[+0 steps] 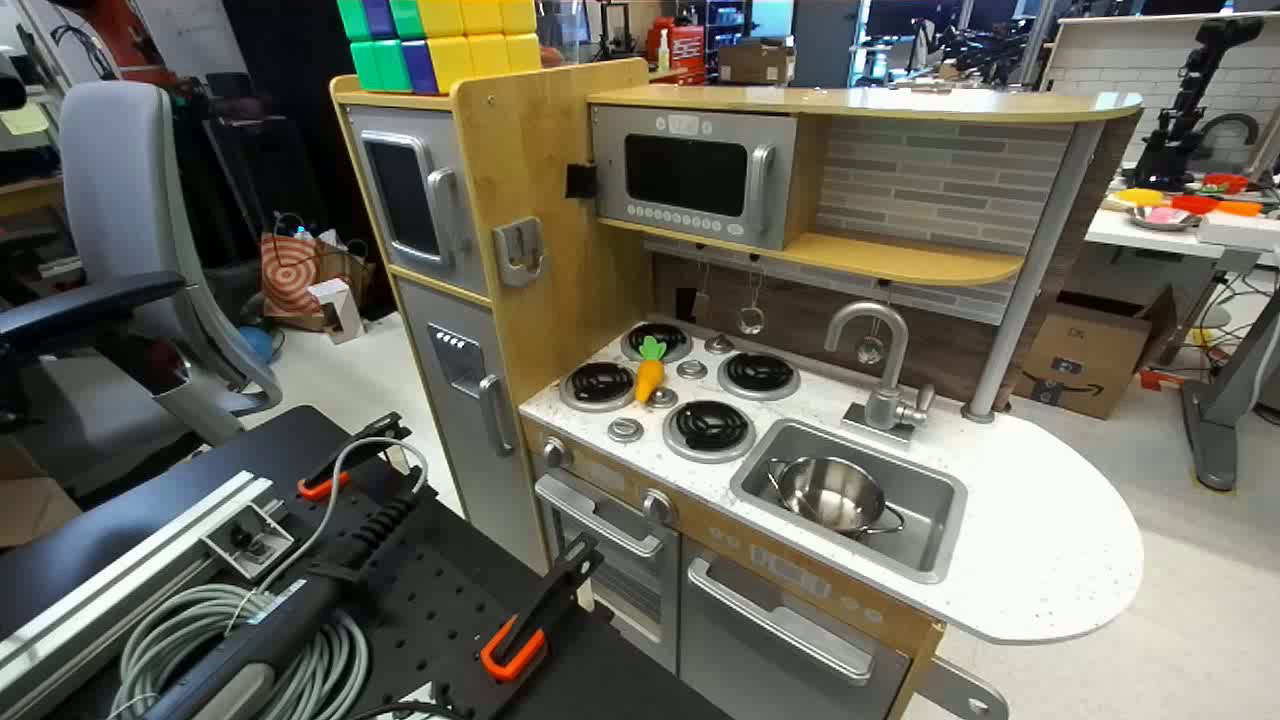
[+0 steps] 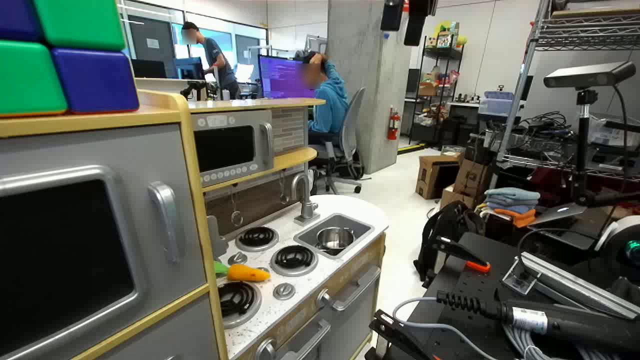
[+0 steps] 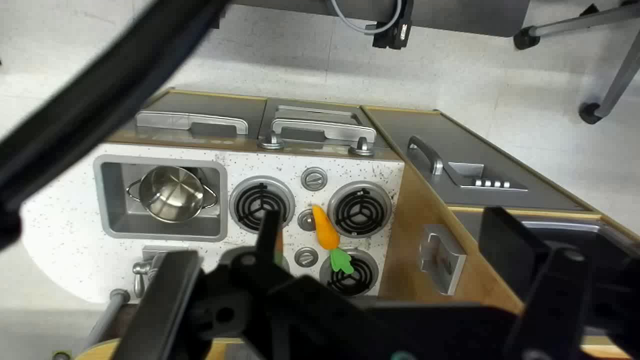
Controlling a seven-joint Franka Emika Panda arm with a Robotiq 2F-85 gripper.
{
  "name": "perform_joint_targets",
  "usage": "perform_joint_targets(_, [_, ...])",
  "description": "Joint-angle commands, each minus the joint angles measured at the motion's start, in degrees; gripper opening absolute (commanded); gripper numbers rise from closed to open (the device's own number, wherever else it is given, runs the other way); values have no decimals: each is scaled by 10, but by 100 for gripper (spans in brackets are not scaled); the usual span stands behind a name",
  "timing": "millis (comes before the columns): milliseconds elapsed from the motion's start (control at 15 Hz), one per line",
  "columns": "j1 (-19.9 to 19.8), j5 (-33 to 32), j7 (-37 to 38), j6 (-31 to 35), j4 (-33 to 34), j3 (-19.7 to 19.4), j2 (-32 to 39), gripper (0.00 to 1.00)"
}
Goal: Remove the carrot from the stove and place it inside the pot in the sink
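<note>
Beyond the gripper (image 3: 382, 222), its fingers standing apart, the carrot (image 3: 326, 232) lies on the stove (image 3: 380, 170), green end over a burner (image 3: 352, 283), perhaps touching it. Farther out, past one finger, the pot (image 3: 171, 194) sits in the sink (image 3: 162, 235).

Room is free above the carrot (image 1: 649, 382) and pot (image 1: 832, 495); a cabinet wall (image 1: 570, 260) hems the stove (image 1: 695, 389), a faucet (image 1: 897, 355) the sink (image 1: 925, 525).

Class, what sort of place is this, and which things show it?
Probably a lab, perhaps for robotics: a toy kitchen stands near a black bench holding coiled cable, and an exterior view shows what looks like a pole-mounted camera.
</note>
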Motion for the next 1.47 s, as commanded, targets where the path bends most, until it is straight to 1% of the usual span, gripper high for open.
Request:
perform_joint_targets(0, [-1,1,0,-2,2,1,0,100])
perform_joint_targets(400, [-1,0,0,-2,2,1,0,100])
perform_joint_targets(467, [2,14,-1,18,1,-1,12,100])
perform_joint_targets(600, [1,27,13,94,-6,0,60,100])
perform_joint_targets(667, [-3,24,21,157,-16,3,84,100])
perform_joint_targets(800, [-13,-8,28,249,-22,8,129,100])
perform_joint_targets(933, [-24,-44,46,345,-21,14,198,100])
perform_joint_targets(1133, [-40,-138,117,474,-1,16,317,100])
perform_joint_targets(1200, [-41,-181,152,502,15,10,357,100])
perform_joint_targets(1333, [-24,-241,211,520,45,-16,409,100])
perform_joint_targets(1400, [-17,-246,220,517,59,-22,427,100])
